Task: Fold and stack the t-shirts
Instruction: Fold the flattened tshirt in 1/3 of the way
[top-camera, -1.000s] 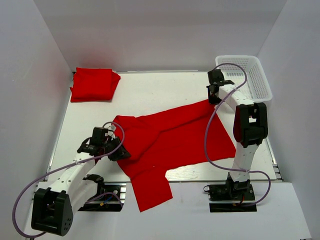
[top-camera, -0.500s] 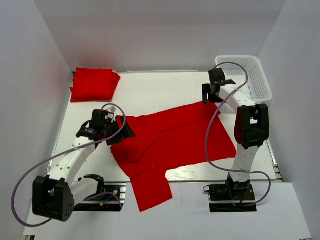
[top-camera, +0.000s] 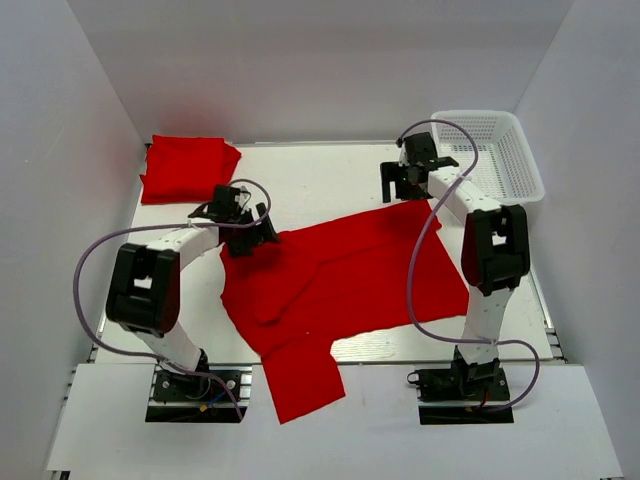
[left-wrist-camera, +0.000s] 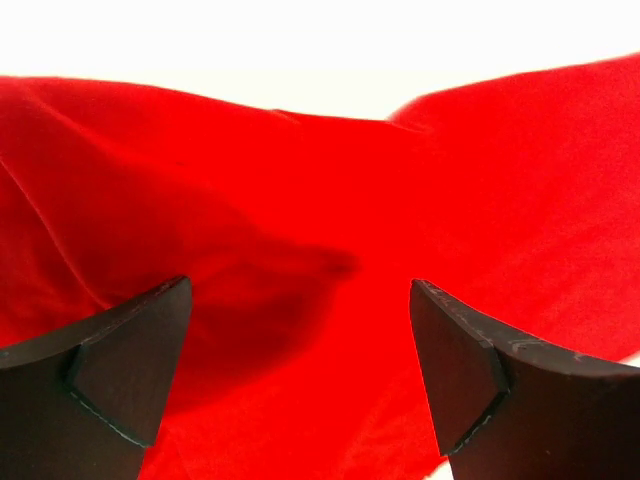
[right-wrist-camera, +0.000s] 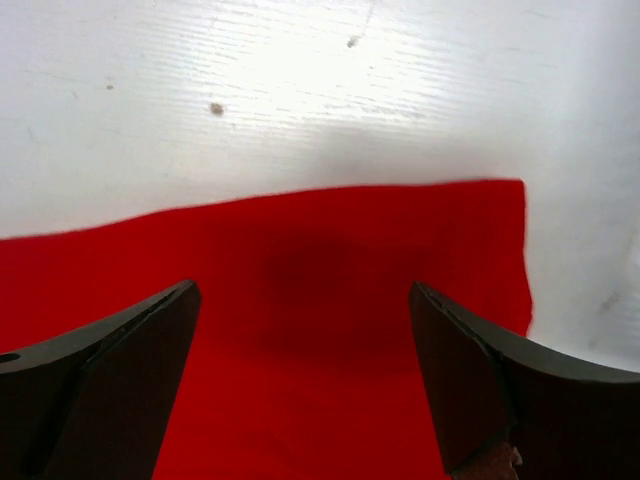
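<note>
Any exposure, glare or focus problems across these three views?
Left wrist: background above the spread t-shirt is blown out to white, the red looks saturated, and a dark shadow lies on it ahead of the open left claw. Right wrist: table texture readable with mild glare, soft shadow on the shirt edge under the open right claw. Top external: evenly lit, sharp, no glare.

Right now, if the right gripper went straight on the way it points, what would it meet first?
Probably the spread t-shirt, near its far corner edge; the open right gripper points down at it.
</note>
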